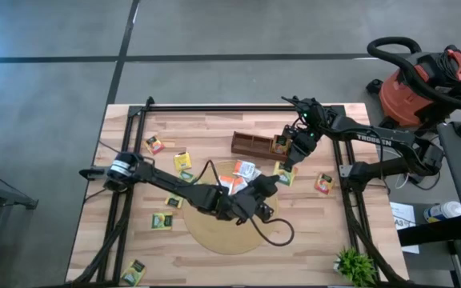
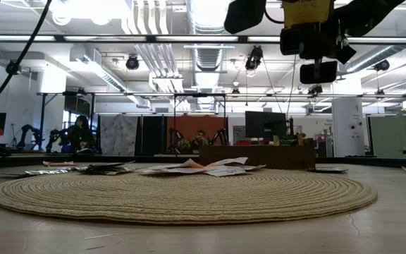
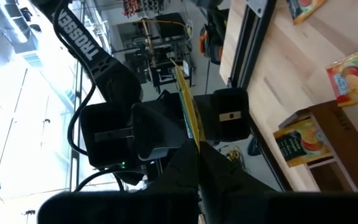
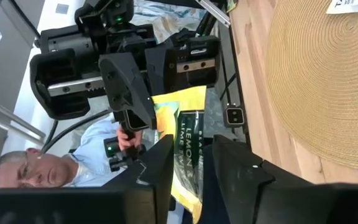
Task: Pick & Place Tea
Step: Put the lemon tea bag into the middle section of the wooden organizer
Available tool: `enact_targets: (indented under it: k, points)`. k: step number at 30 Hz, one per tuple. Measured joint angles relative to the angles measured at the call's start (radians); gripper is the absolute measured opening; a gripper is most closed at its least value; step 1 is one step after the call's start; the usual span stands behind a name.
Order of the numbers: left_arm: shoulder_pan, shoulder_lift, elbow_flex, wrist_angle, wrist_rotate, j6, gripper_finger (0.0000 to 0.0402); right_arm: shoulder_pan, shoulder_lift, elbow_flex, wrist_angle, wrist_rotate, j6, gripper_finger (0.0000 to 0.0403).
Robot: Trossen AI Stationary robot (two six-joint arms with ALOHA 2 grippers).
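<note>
A yellow and dark green tea sachet (image 4: 188, 134) hangs in the air above the table's middle right, between my two grippers, which face each other. My left gripper (image 3: 197, 158) is shut on it and reaches in level from the left (image 1: 272, 186). My right gripper (image 4: 191, 168) comes from the far right (image 1: 292, 160). It is open, with one finger on either side of the sachet's other end and a gap still showing. More sachets (image 1: 242, 174) lie piled on the round tan mat (image 1: 230, 232). My left gripper pinches the sachet between its two fingers at one edge (image 4: 159, 104). The fingers come in level. The left wrist view shows the sachet edge-on (image 3: 190, 115), sticking out past the fingertips. It is lifted well clear of the table and the mat.
A long brown compartment box (image 1: 253, 144) lies toward the far edge, with sachets in its right end (image 1: 281, 146). Loose sachets lie scattered (image 1: 155, 144), (image 1: 162, 222), (image 1: 324, 182). A small plant (image 1: 354, 266) stands at the near right corner. A red vacuum (image 1: 422, 88) and a person (image 4: 17, 174) are beyond the table.
</note>
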Motion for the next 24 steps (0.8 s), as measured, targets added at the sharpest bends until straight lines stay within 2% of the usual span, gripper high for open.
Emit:
enact_targets:
  k: [10,19,24]
  points:
    - [0.017,0.001,-0.008,0.0,0.024,0.0,0.0,0.0,0.0,0.0,0.0,-0.001,-0.013,0.0077]
    - [0.02,0.001,-0.009,-0.003,0.03,-0.078,0.0,0.0,-0.001,0.0,0.0,-0.006,-0.057,0.0015]
    - [0.021,0.001,-0.009,-0.033,0.03,-0.175,0.0,0.0,-0.002,0.0,0.0,0.003,-0.068,0.001]
